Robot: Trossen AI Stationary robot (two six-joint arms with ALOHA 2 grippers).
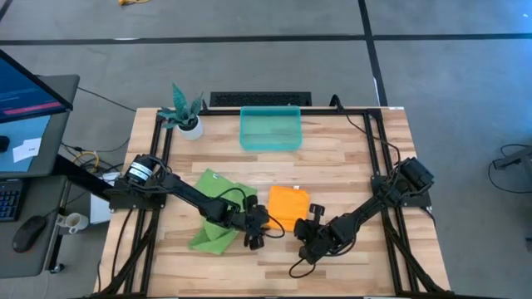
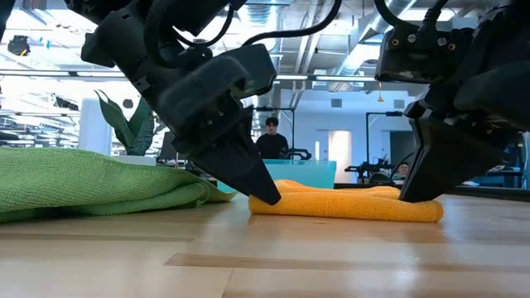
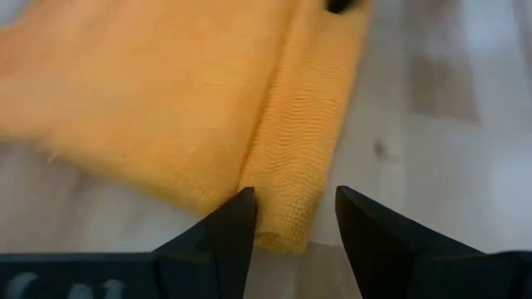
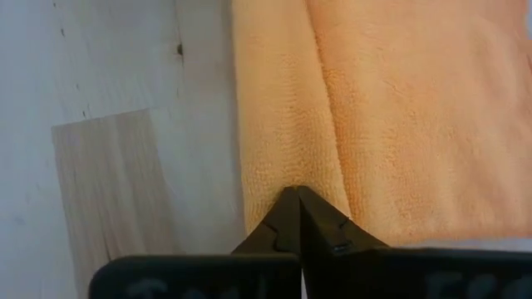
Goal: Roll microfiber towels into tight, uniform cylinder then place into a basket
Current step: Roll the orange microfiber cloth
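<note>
- Orange towel [image 1: 287, 203] lying folded on the wooden surface [image 1: 349, 141], front middle, with a rolled edge along the near side.
- Left gripper [image 3: 291, 218] down at one end of that roll, fingers [image 3: 229, 232] spread, straddling the roll's end; touching or just clear, cannot tell.
- Right gripper [image 4: 297, 212] at the other end, fingers pressed together, tips on the towel's rolled edge; whether any cloth is caught between them, hidden.
- Green towel [image 1: 216, 212] crumpled just left of the orange one, partly covered by the left arm from above.
- In the low view, both grippers at the ends of the orange towel; its full length visible.
- Basket [image 1: 270, 129] at the back middle, well apart from both towels; partly hidden behind the orange towel in the low view.
- Potted plant [image 1: 186, 112] at the back left corner.
- Person [image 2: 271, 141] far off in the room behind, small and partly hidden.
</note>
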